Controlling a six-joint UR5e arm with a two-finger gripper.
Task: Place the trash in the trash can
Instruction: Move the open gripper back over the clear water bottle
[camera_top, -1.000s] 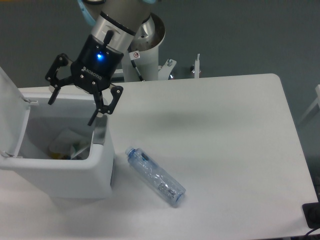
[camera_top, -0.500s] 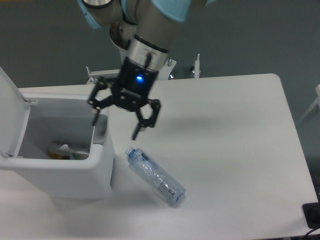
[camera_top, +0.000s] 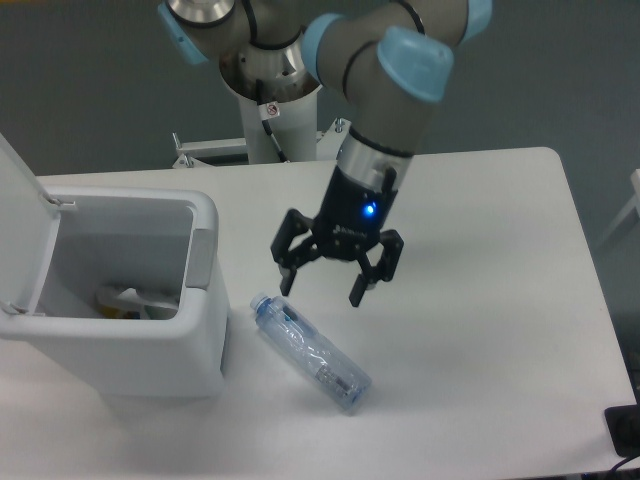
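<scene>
Trash can (camera_top: 150, 350) stands at the desk's (camera_top: 480, 300) left edge, lid open, whitish scraps inside. Bottle (camera_top: 310, 352) lies diagonally beside it near the front edge, blue cap toward the can. Tool (camera_top: 325, 285) hovers well above, fingers spread, empty. Bottle likely light, crushable, slippery; mid-body grasp advised.

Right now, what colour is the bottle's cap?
Blue, on the bottle lying on the table; the fixed camera shows it.

White table (camera_top: 480, 300), trash can (camera_top: 150, 350) at left, bottle (camera_top: 310, 353) beside it
</scene>
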